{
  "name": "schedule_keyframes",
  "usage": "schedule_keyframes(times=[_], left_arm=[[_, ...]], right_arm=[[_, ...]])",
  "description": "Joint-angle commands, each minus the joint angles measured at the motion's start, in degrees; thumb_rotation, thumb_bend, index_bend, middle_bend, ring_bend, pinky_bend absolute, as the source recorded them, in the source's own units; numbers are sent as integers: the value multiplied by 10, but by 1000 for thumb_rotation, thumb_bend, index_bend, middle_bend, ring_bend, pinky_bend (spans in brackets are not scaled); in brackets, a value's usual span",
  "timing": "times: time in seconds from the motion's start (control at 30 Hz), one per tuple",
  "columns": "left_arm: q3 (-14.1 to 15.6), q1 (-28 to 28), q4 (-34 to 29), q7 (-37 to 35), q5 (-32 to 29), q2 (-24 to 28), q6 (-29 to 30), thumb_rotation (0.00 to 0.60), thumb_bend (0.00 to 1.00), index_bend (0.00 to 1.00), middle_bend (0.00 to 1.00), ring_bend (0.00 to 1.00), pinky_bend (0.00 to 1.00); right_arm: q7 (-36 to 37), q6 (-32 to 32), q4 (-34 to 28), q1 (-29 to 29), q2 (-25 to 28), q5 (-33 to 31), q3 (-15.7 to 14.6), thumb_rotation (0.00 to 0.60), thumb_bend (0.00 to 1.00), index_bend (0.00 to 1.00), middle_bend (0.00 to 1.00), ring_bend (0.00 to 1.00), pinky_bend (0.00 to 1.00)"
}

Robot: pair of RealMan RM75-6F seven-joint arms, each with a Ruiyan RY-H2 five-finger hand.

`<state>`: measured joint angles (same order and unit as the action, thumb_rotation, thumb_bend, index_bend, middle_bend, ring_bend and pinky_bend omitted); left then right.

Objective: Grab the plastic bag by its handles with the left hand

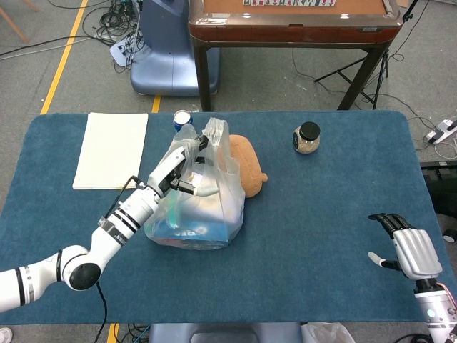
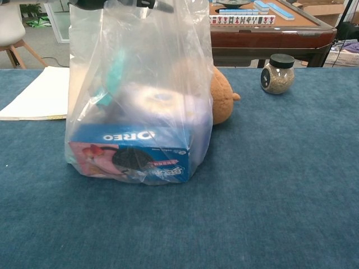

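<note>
Clear plastic bag (image 1: 200, 193) with a blue Oreo box (image 2: 130, 153) inside sits upright on the blue cloth-covered table (image 1: 321, 236), touching the brown plush toy (image 1: 245, 164) behind it. White left hand (image 1: 180, 170) is at the bag's top with fingers open, not gripping the handles (image 1: 211, 136). White right hand (image 1: 408, 250) hovers above the table's near right edge, well apart from the bag, fingers spread and holding nothing; small glass jar with black lid (image 1: 307, 138) and cream paper pad (image 1: 112, 149) sit near the far side.
</note>
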<state>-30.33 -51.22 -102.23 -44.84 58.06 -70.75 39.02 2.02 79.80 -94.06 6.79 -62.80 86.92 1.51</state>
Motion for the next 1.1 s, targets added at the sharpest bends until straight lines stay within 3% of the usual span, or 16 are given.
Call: schedule_keyframes(times=[0.03, 0.4, 1.1], left_arm=[[-7, 7, -2, -20, 14, -4, 1, 600, 0, 13, 0, 21, 216], [-25, 16, -14, -92, 46, 17, -52, 600, 0, 25, 0, 21, 216], [-38, -10, -1, -145, 79, 16, -119, 600, 0, 51, 4, 37, 227]], right_arm=[[0, 0, 0, 0, 0, 0, 0, 600, 0, 278, 283, 231, 525], [-1, 0, -1, 0, 0, 1, -1, 600, 0, 278, 283, 231, 525], [1, 2, -2, -1, 1, 1, 0, 600, 0, 278, 283, 231, 525]])
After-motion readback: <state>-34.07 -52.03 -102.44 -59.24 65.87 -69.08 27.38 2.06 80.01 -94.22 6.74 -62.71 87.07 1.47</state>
